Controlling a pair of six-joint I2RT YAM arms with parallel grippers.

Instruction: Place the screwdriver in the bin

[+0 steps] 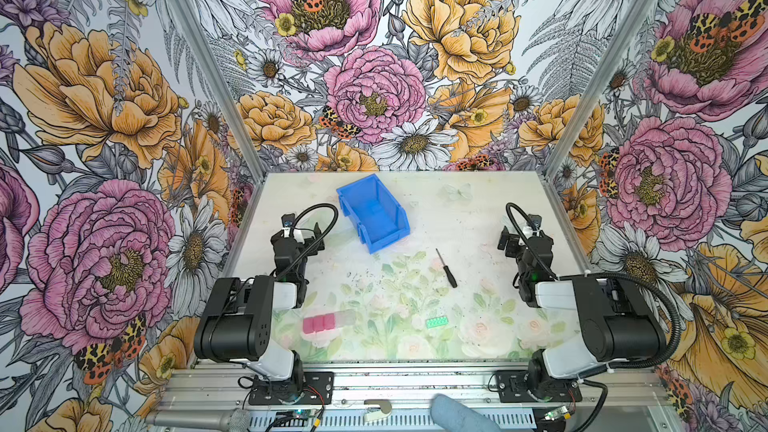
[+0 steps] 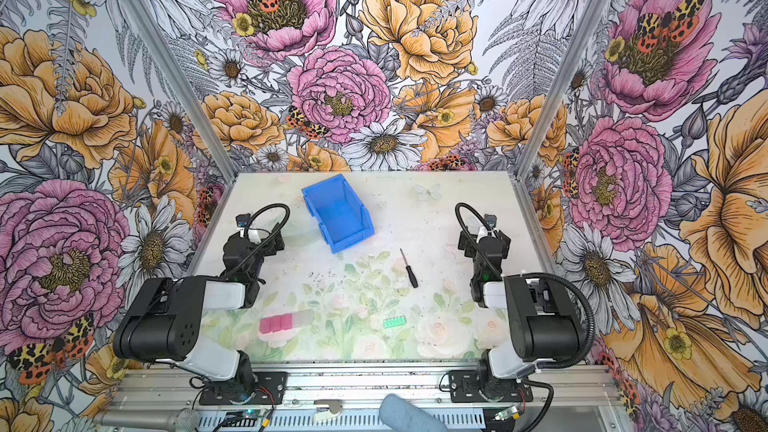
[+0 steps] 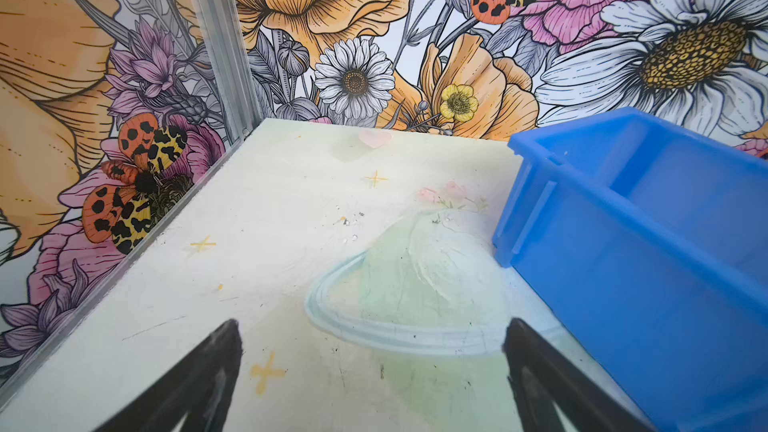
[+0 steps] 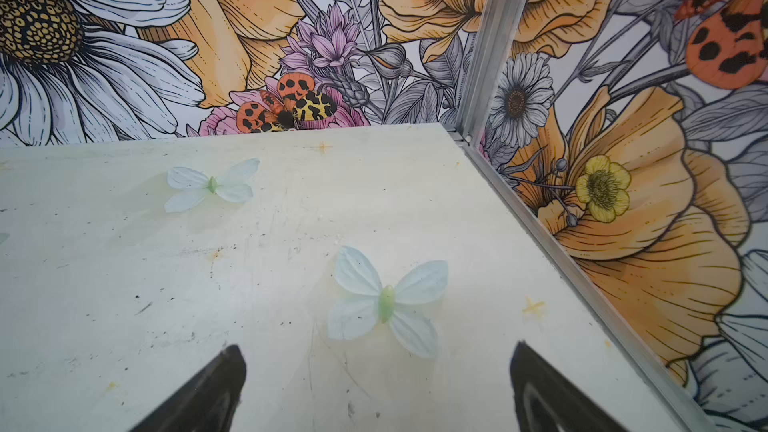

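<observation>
Top views show a pink block strip [image 1: 318, 323] and a green brick [image 1: 436, 321] nearest the front of the desk [image 1: 469, 338], then the screwdriver [image 1: 446, 268], slim with a black handle and thin dark shaft, lying flat mid-desk, apart from both. Farther back the left hand [image 3: 372, 326] and right hand [image 4: 376, 351] hang released, gripping nothing, and the blue bin [image 1: 372, 211] stands near, beyond the screwdriver.
</observation>
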